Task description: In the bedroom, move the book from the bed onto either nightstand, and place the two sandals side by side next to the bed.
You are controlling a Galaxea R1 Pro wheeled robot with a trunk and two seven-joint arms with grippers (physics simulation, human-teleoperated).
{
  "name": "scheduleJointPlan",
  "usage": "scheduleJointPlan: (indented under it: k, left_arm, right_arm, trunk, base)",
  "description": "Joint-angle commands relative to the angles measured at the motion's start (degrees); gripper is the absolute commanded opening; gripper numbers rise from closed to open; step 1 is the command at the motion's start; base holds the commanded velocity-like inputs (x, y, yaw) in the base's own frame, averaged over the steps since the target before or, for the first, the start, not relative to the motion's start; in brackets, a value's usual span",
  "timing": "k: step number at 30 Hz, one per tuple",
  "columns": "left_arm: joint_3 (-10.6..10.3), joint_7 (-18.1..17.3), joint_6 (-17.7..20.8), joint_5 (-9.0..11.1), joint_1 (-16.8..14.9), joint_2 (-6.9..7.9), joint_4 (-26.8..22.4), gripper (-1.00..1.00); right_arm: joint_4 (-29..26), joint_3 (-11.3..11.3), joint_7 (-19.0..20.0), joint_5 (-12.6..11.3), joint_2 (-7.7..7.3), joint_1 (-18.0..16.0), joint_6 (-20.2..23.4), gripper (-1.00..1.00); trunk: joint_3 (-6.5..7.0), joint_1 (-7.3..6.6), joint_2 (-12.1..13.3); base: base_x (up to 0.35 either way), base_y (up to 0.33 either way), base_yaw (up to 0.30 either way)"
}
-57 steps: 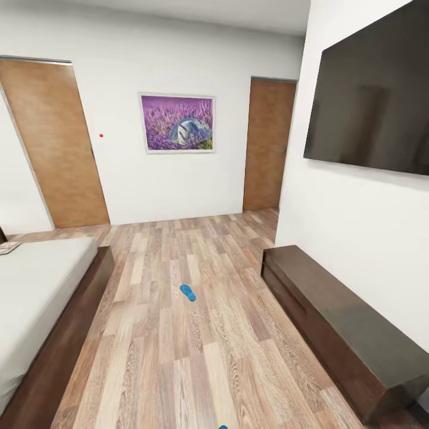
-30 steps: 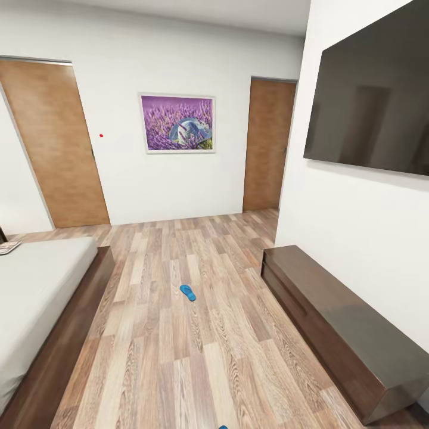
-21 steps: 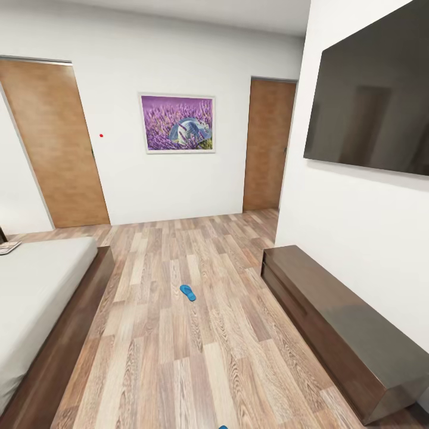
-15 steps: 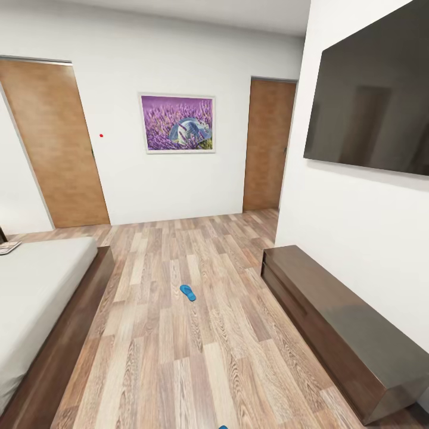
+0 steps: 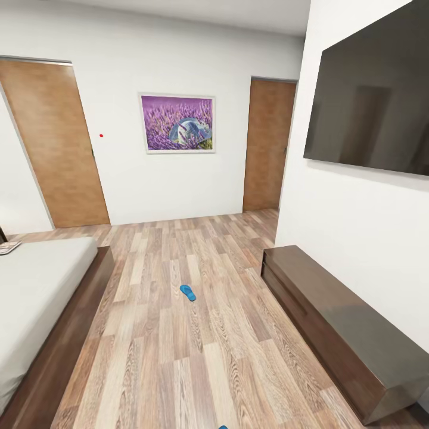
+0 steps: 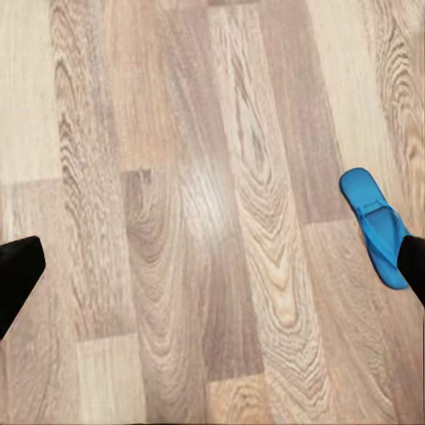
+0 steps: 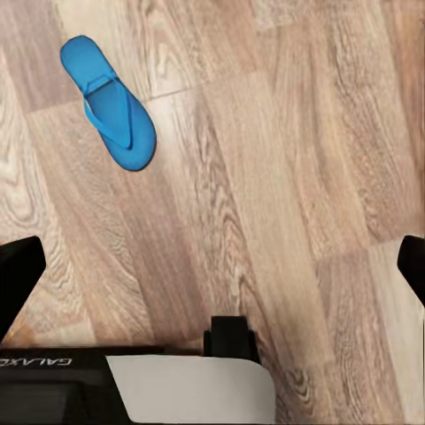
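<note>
step: reach for a sandal | near sandal [image 7: 110, 103] flat on the floor [image 5: 179, 357], far sandal [image 5: 187, 292] mid-room, book [image 5: 8, 247] on bed [image 5: 42, 280] | left gripper [image 6: 212, 266] and right gripper [image 7: 212, 274] both spread, empty | advice: lower straight over the sole, pinch across its width

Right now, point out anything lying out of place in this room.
Two blue sandals lie apart on the wood floor: one sandal mid-room between the bed and the long cabinet, the other sandal nearer the robot. A book rests on the mattress.
</note>
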Motion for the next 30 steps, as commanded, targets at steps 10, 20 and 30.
scheduleJointPlan:
  k: [10,20,30]
  left_arm:
    - [0.05,0.05,0.06,1.86,-4.04,0.20,-0.09,1.00]
    - [0.09,0.01,-0.23,3.26,-4.65,0.25,0.00,1.00]
    - [0.16,-0.03,-0.34,3.39,-4.70,0.17,0.19,1.00]
  right_arm:
    - [-1.28,-0.05,0.07,-0.12,-0.03,-6.97,2.30,1.00]
    - [-1.34,-0.05,0.05,0.06,0.09,-10.65,2.65,1.00]
    - [-0.99,0.29,-0.09,0.38,2.96,-10.98,2.78,1.00]
  trunk:
    - [-0.07,0.00,-0.04]
    - [-0.07,0.00,-0.04]
    - [-0.07,0.00,-0.04]
  base:
    - [0.000,0.000,0.000]
    - [0.000,0.000,0.000]
    - [0.000,0.000,0.000]
